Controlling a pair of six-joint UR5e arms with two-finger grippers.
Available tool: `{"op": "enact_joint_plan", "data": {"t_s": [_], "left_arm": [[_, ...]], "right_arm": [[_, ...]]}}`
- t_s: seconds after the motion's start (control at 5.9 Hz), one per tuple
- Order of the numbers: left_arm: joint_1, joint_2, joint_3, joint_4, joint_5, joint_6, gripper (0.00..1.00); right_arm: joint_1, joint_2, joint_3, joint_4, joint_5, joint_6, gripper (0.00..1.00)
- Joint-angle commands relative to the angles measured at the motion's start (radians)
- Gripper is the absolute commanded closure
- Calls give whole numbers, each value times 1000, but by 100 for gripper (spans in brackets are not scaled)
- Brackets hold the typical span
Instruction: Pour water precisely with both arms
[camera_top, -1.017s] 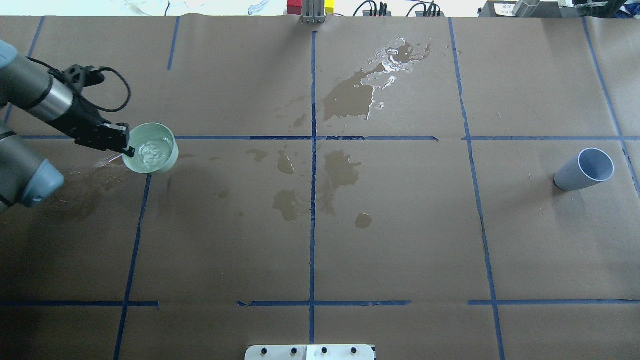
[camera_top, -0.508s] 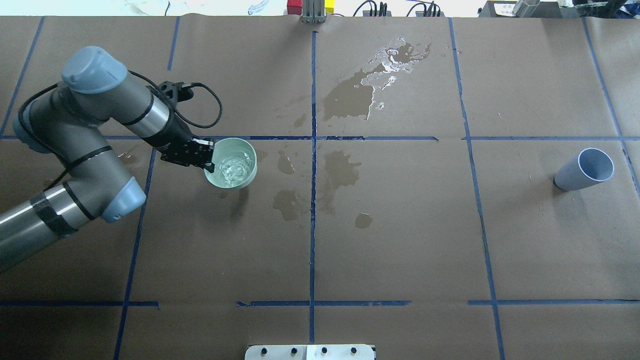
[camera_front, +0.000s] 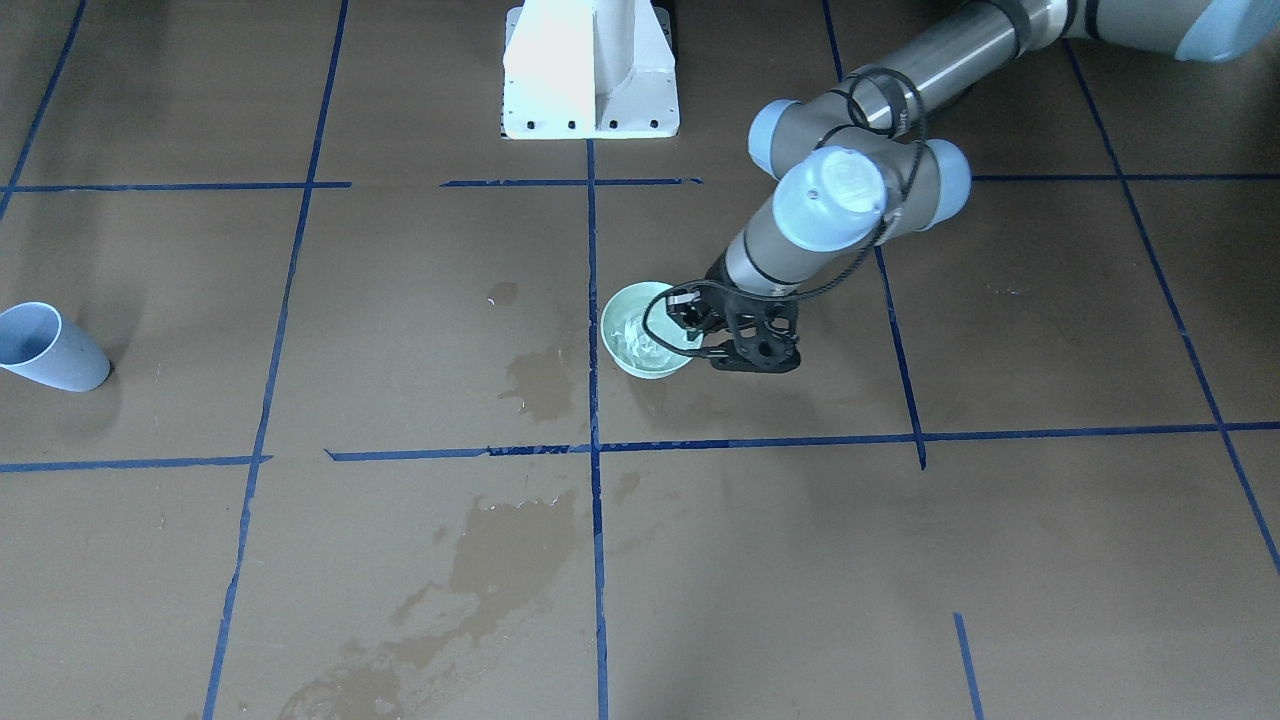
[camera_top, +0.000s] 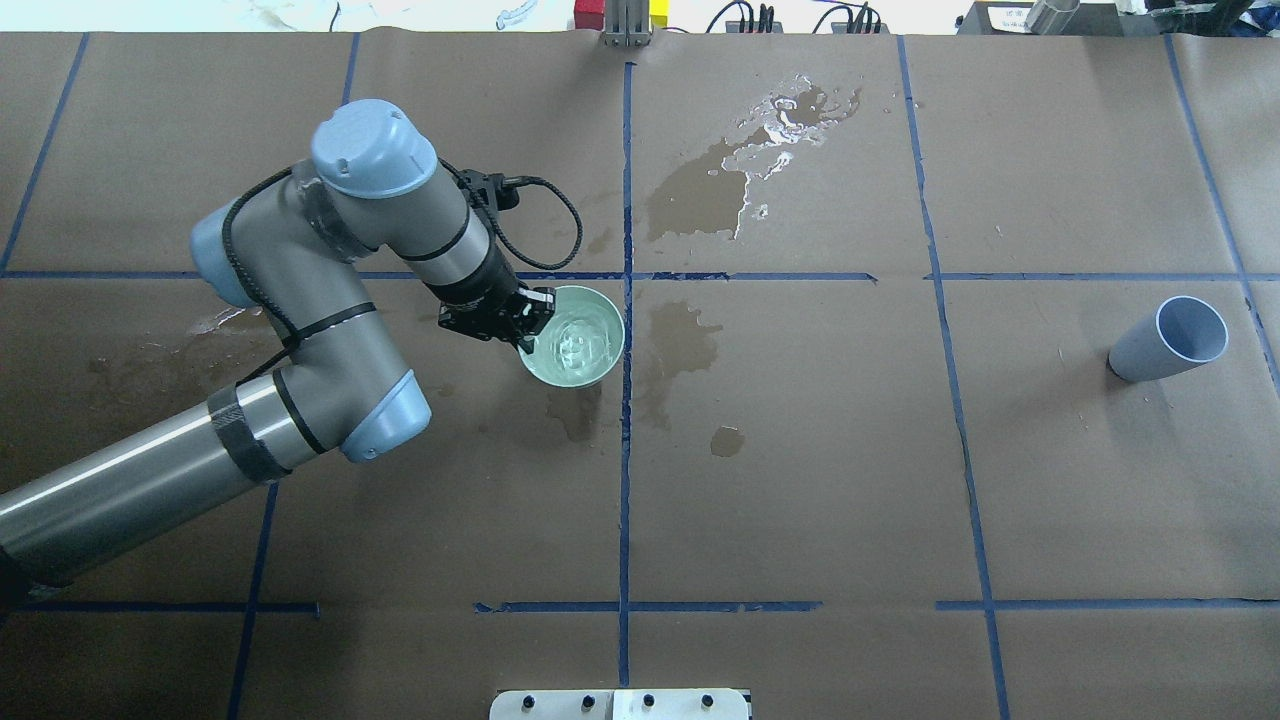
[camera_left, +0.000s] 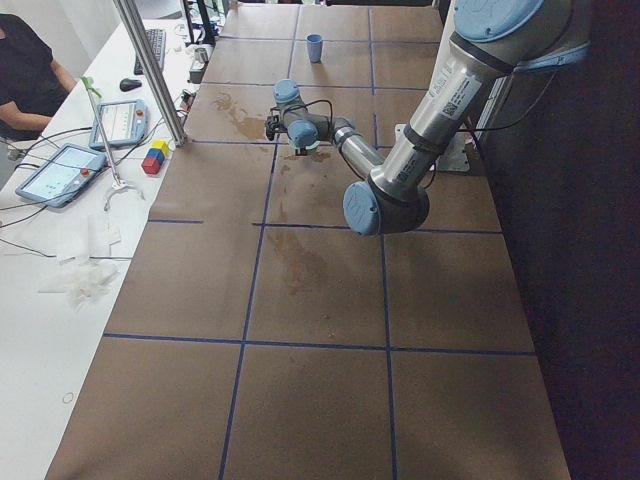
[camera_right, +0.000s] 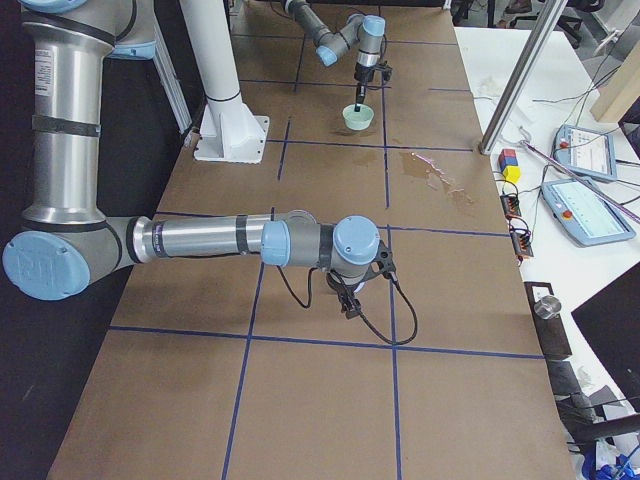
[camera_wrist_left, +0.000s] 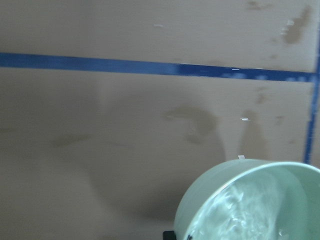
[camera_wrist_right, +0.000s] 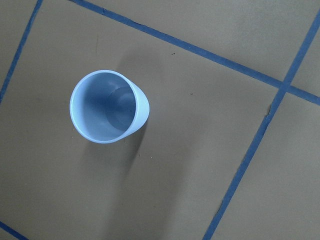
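Reaches in from the table's left side with the left arm (camera_top: 330, 300), elbow bent, wrist near the centre. Pinches the pale green cup (camera_top: 590, 370) at its rim with the left gripper (camera_top: 527, 338), fingers clamped on the wall nearest the wrist. Holds that cup upright, mouth up, just left of the central line of blue tape (camera_top: 625, 480) and just on the near side of the cross line. Carries the water (camera_top: 570, 338) inside the green cup, glinting in ripples over the bottom. Hard to tell whether resting on the brown paper (camera_top: 800, 480) or hanging slightly above it; the shadow in the left wrist view hints at a small gap.

Stretches the right arm (camera_right: 200, 240) low over the table's right end, right gripper (camera_right: 347, 300) pointing down. Seen only small, from the side, so cannot tell whether those fingers are spread or pressed together. Looks straight down from the right wrist on a light blue cup (camera_wrist_right: 107, 107), upright, its bottom showing, well apart from the green one. Shows dark wet patches (camera_top: 700, 195) on the paper beyond and beside the green cup.
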Motion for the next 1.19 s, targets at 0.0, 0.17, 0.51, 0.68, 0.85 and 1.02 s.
{"op": "enact_joint_plan", "data": {"t_s": [0.0, 0.17, 0.51, 0.68, 0.85, 1.02], "left_arm": [[34, -77, 78, 12, 47, -1, 100], [56, -83, 89, 7, 93, -3, 100], [67, -88, 101, 4, 101, -1, 92], [72, -86, 101, 2, 101, -1, 84], [70, -86, 101, -22, 101, -3, 56], [67, -85, 96, -48, 101, -3, 30]], "right_arm": [[-2, 0, 14, 0, -1, 2, 0], [-2, -3, 24, -1, 0, 2, 0], [-2, -4, 38, -1, 2, 2, 0], [-2, -6, 42, -1, 2, 4, 0], [-2, -8, 42, -1, 2, 2, 0], [-5, -8, 42, -1, 0, 5, 0]]}}
